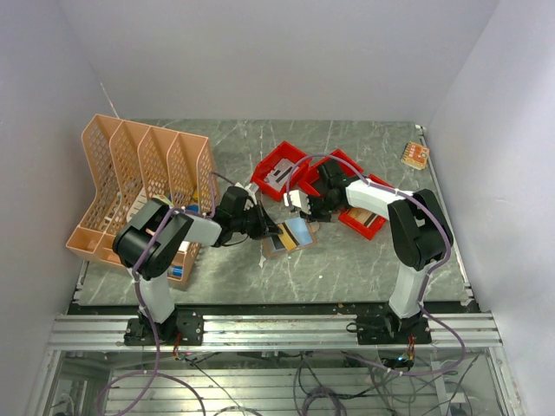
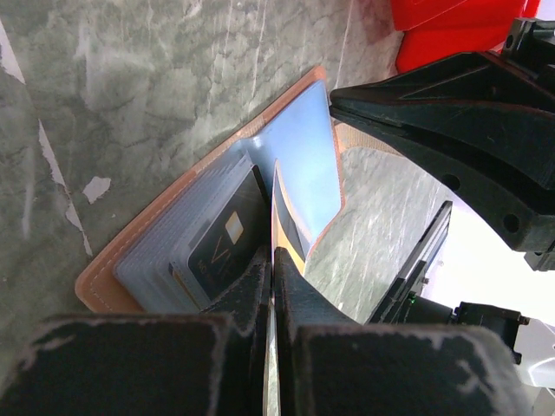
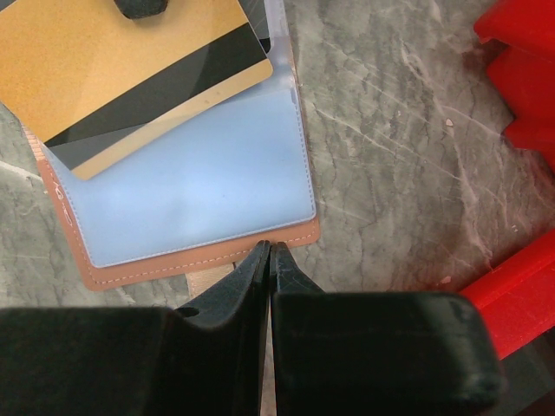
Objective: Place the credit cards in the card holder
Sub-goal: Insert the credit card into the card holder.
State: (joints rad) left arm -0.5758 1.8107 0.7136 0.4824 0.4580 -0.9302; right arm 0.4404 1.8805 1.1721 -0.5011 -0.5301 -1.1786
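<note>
Obs: card holder (image 3: 191,182) lies open between the arms; left gripper (image 2: 270,286) pinches the gold card (image 3: 113,61) over its sleeves; right gripper (image 3: 269,260) pressed together on its tan rim; watch your angle: a skewed card could snag the sleeve lip, or the rim slip free.

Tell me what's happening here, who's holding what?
The left arm's fingers are shut on a gold plastic card with a black stripe, holding it tilted over the open tan leather card holder on the grey marbled table. The right arm's fingers are closed at the holder's near edge, apparently pinching its cover to hold it open. A dark card already sits in one clear pocket; the gold card is not visibly in one yet.
</note>
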